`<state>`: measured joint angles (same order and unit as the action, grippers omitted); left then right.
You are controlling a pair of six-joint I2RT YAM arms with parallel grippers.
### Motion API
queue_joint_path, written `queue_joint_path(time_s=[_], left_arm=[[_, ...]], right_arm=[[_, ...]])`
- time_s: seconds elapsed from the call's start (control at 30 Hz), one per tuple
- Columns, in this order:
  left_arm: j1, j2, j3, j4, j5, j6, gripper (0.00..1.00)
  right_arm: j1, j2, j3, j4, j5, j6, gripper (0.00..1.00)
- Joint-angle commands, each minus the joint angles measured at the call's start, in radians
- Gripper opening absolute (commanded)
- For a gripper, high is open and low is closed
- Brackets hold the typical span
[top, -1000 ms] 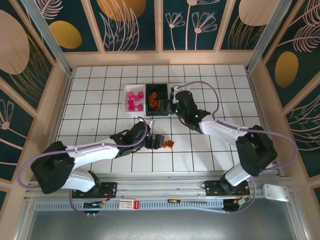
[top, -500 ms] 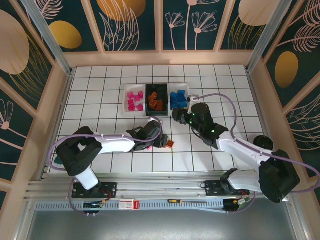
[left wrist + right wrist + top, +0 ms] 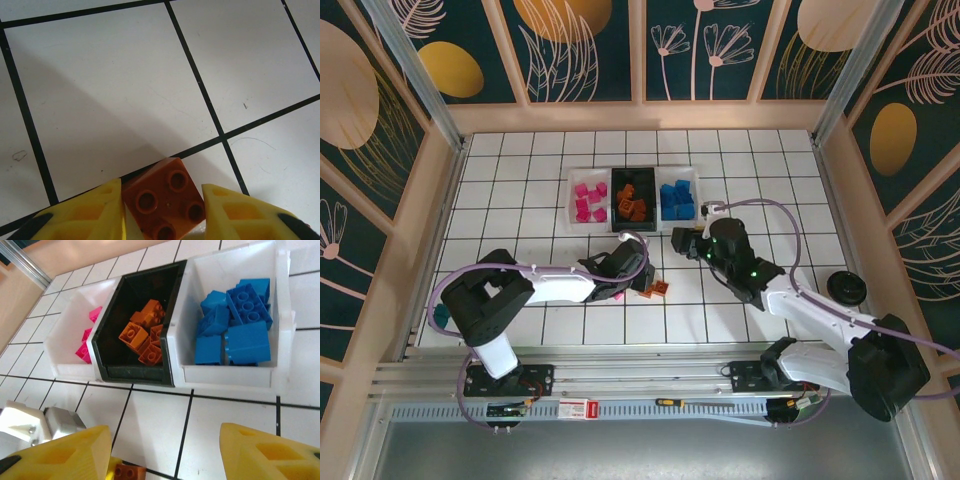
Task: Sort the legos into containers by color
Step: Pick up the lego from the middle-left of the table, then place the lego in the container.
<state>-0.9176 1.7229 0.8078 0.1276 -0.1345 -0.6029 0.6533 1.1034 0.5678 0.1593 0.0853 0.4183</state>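
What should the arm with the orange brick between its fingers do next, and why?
Probably firm up the squeeze and lift the orange brick straight up a little. It sits on the tiles between the left fingers, which look close against its sides, and the black bin holding the other orange bricks stands farther off.

Three containers stand side by side in a row, walls touching, nearer the far edge of the worktop (image 3: 520, 230) and about midway between its left and right edges: left container (image 3: 571, 201), middle container (image 3: 614, 203), right container (image 3: 696, 192). Legos (image 3: 631, 201) lie in each. Before the row, toward the near edge, one lego (image 3: 165, 200) sits on the worktop between the left gripper's (image 3: 638, 281) jaws, touching both. Another lego (image 3: 660, 289) lies just to its right. The right gripper (image 3: 680, 241) hangs before the right container, behind and right of these two.
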Motion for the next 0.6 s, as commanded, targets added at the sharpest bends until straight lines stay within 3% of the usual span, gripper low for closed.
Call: queue_joint_path(time_s=[0.0, 0.17, 0.33, 0.57], left_arm=[[-0.003, -0.064, -0.005, -0.045, -0.020, -0.006, 0.32], [0.018, -0.129, 0.057, -0.091, -0.042, 0.022, 0.29], [0.121, -0.148, 0.140, -0.102, -0.034, 0.057, 0.29], [0.240, 0.038, 0.400, -0.127, -0.017, 0.106, 0.27]], right_arm=[[-0.003, -0.040, -0.032, -0.015, 0.001, 0.030, 0.59], [0.014, -0.066, -0.090, -0.031, -0.013, 0.057, 0.59], [0.038, -0.086, -0.150, -0.030, -0.008, 0.089, 0.59], [0.074, -0.091, -0.169, -0.040, -0.001, 0.097, 0.59]])
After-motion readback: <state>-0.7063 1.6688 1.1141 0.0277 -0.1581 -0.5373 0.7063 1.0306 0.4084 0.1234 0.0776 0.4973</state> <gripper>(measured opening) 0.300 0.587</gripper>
